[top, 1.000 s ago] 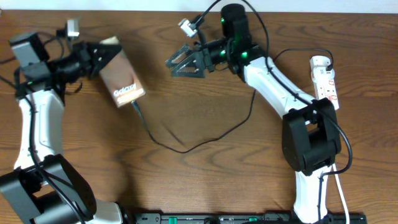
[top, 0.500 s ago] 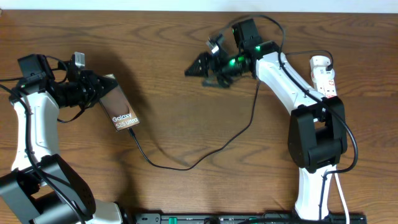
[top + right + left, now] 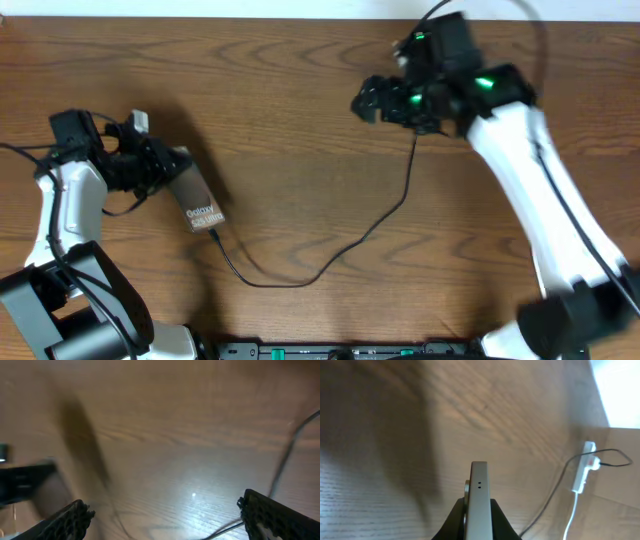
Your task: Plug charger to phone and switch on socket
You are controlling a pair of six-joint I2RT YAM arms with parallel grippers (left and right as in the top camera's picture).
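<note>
My left gripper (image 3: 168, 170) is shut on the dark-brown phone (image 3: 198, 200), with white Galaxy lettering near its front end. In the left wrist view the phone (image 3: 479, 502) shows edge-on between the jaws (image 3: 479, 525). The thin black charger cable (image 3: 300, 282) meets the phone's front end, loops across the table and rises towards the right arm. My right gripper (image 3: 375, 100), blurred, is open and empty above the table's back middle; its fingers are wide apart in the right wrist view (image 3: 165, 512). The white socket strip (image 3: 584, 472) shows only in the left wrist view; the right arm hides it overhead.
The brown wooden table (image 3: 300, 170) carries everything. The strip's white cord (image 3: 571, 520) runs towards the front. The charger cable (image 3: 285, 457) crosses the right of the right wrist view. The blurred white right arm (image 3: 540, 190) spans the table's right side.
The left gripper has carried the phone down and towards the front, the cable trailing after it. The right gripper has swung from the middle towards the back right, still open.
</note>
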